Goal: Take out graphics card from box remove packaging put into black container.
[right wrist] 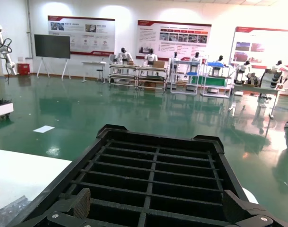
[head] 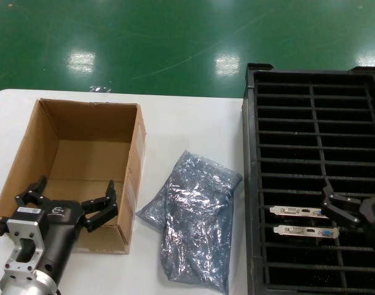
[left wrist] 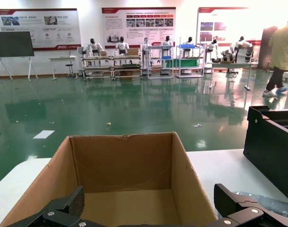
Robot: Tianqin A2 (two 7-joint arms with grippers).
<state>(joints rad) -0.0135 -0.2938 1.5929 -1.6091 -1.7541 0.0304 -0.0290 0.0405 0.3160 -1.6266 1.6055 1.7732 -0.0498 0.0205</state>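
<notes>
**Two cards slotted, bag lying loose, box looks bare**

Closest to the head camera is the left arm, with its left pincer (head: 72, 204) hanging over the near wall of the brown corrugated cardboard box (head: 58, 132), fingers spread wide and holding nothing. From the left wrist view the inside of that box looks plain and bare as far as it shows.

Just beside the box, on the white bench (head: 193, 123), sits the crinkly grey-silver antistatic plastic bag (head: 193, 218), all rumpled. Can't tell whether anything is left in it; it looks flattish and limp.

Over on the right, the big black ribbed plastic crate (head: 252, 184) has two thin dark graphics cards standing in neighbouring slots, silver end brackets up: one (head: 298, 212) and the next, with a blue port, (head: 305, 232). The right pincer (head: 338, 206) hovers right by the bracket end of the first card, fingers apart, not clamped on anything as far as the head view shows.

Handling guess: a card like that is stiff and light but fragile, so the ribbed edge or the metal bracket looks like the spot to grab, not the board face. The slots are narrow, so it'd want to go in dead straight. The bag is the opposite: soft, slippery, likely to slide or bunch up, so a pinch on a loose corner makes more sense than pressing down.
</notes>
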